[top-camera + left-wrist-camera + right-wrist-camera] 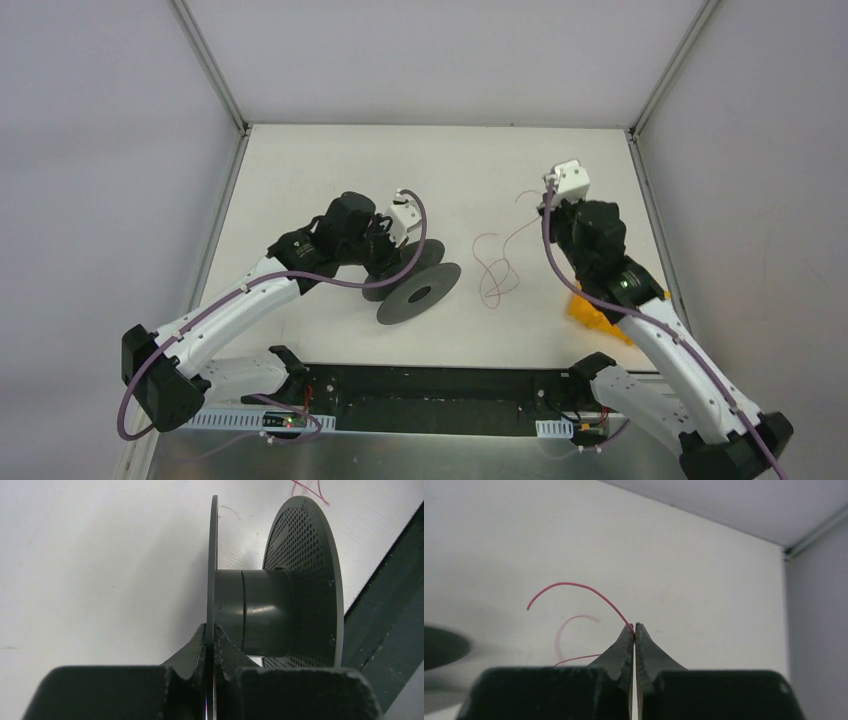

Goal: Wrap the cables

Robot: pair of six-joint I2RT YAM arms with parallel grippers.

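Observation:
The cable (490, 268) is a thin pinkish-red strand lying in loose loops on the white table, right of centre. Its far end rises to my right gripper (549, 197). In the right wrist view, my right gripper (634, 626) is shut on the cable (574, 585), and a short free end curves up and left. The dark grey spool (418, 290) lies tilted left of the loops. My left gripper (386, 268) is shut on the spool's thin flange (212, 555) edge-on, next to the hub (260, 612). No cable shows on the hub. A bit of cable (310, 489) shows beyond the spool.
A yellow object (592, 310) sits at the right, partly under the right arm. A black strip (440, 395) runs along the table's near edge between the arm bases. Grey walls enclose the table on the left, back and right.

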